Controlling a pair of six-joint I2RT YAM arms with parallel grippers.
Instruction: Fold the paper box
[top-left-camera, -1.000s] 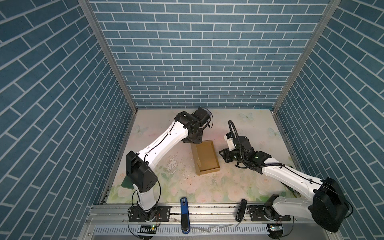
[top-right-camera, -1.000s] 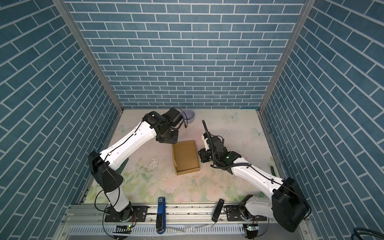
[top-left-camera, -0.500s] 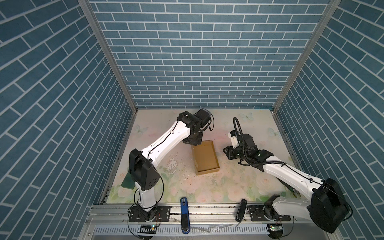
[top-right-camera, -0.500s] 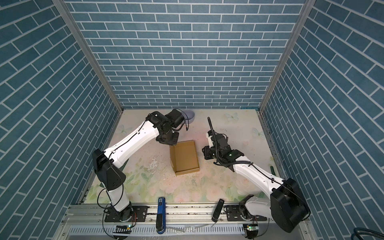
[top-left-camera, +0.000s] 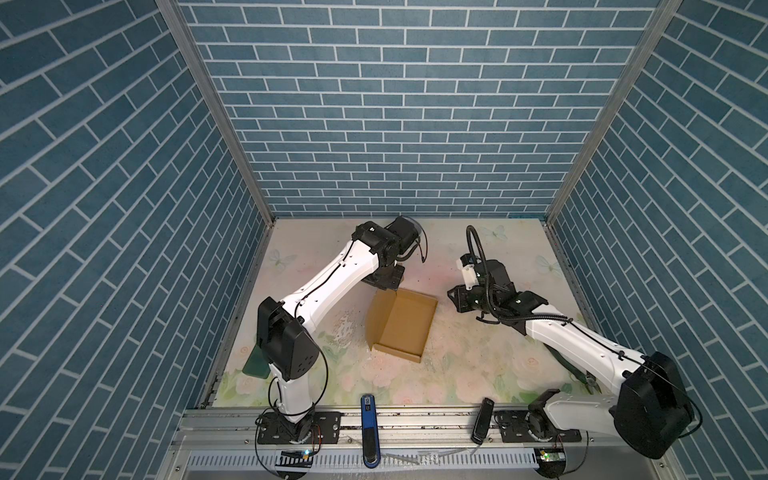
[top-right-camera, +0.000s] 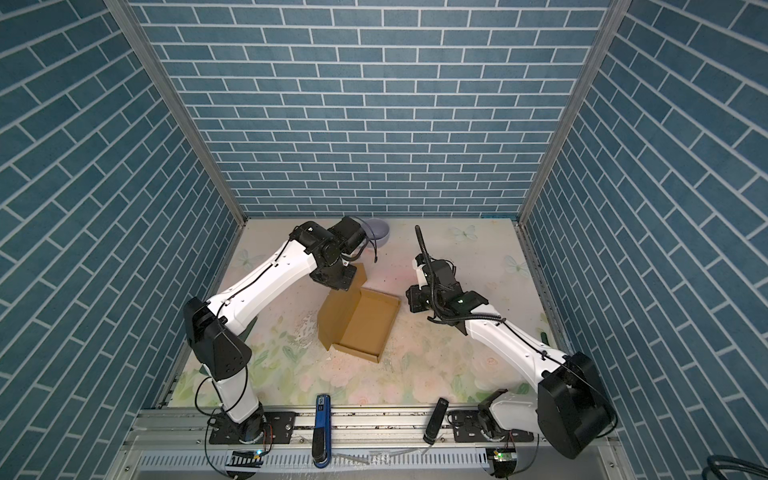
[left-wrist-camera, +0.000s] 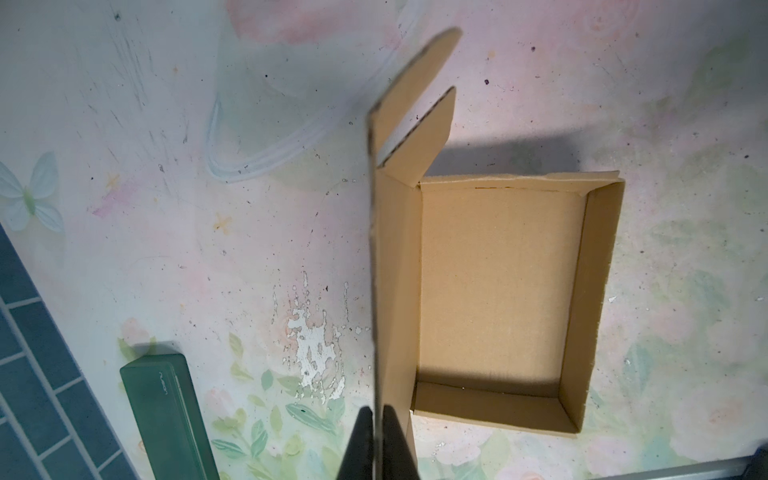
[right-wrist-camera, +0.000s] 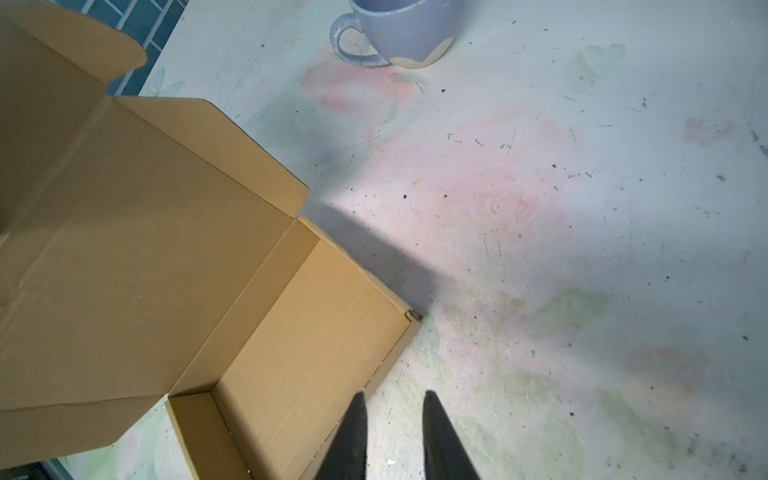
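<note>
Left wrist view: left gripper pinches the upright lid of the paper box — it must fall toward the right gripper, slightly spread, empty.

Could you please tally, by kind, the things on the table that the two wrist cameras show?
Box: 1
Mug: 1
Green case: 1
Total: 3
</note>
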